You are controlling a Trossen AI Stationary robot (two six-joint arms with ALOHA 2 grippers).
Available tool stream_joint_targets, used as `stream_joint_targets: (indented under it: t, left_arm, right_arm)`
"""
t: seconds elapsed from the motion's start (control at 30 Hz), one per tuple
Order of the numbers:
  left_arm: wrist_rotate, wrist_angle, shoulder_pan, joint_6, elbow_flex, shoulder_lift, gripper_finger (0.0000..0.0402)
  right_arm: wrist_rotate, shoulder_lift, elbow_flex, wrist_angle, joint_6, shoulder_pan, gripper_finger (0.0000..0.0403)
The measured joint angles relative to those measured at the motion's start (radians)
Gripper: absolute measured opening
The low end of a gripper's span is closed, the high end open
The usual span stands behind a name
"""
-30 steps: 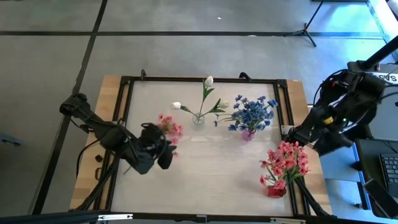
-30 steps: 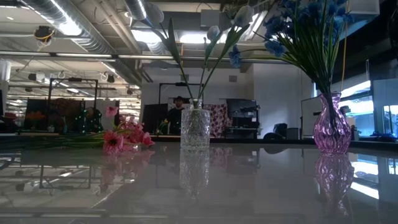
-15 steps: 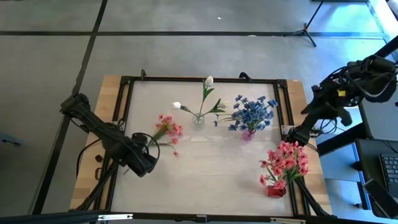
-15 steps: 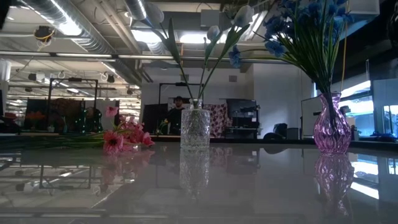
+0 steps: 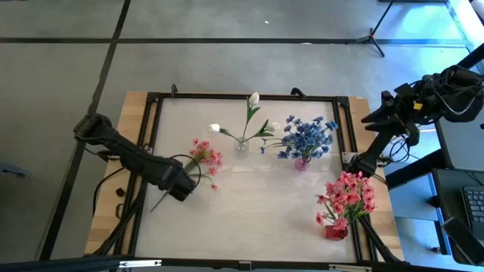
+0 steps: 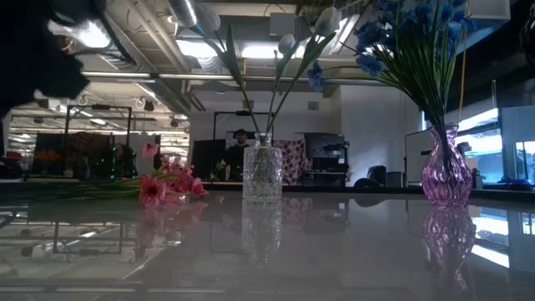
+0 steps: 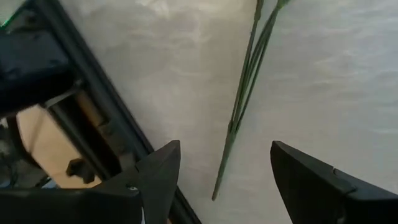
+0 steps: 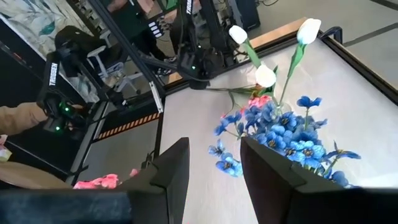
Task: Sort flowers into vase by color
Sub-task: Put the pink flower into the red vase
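Hovering open, left gripper point(image 7: 221, 171) over pink flower point(image 5: 204, 156) stem on table point(image 5: 257, 204)

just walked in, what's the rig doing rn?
Sorting flowers into vases by color. White buds sit in the clear vase, blue blooms in the purple vase, and a pink bunch in the red vase. One pink sprig lies loose on the table. The left end effector hangs open just above the sprig's stem end, not gripping it. The right end effector waits off the table's right edge, holding nothing.
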Motion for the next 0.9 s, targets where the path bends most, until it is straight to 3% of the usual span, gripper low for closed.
stream_joint_targets:
  t: [0.5, 0.8, 0.9]
  left_arm:
    - [-0.01, 0.142, 0.158, 0.23, -0.134, 0.0, 0.0244]
    - [-0.184, 0.261, 0.206, 0.229, -0.185, 0.0, 0.0243]
    - [-0.198, 0.375, 0.22, 0.238, -0.215, 0.0, 0.0243]
  right_arm:
    - [0.039, 0.005, 0.0, 0.001, 0.007, 0.0, 0.0143]
    - [0.054, 0.005, 0.0, 0.0, 0.008, 0.0, 0.0143]
    - [0.054, 0.005, 0.0, 0.0, 0.008, 0.0, 0.0143]
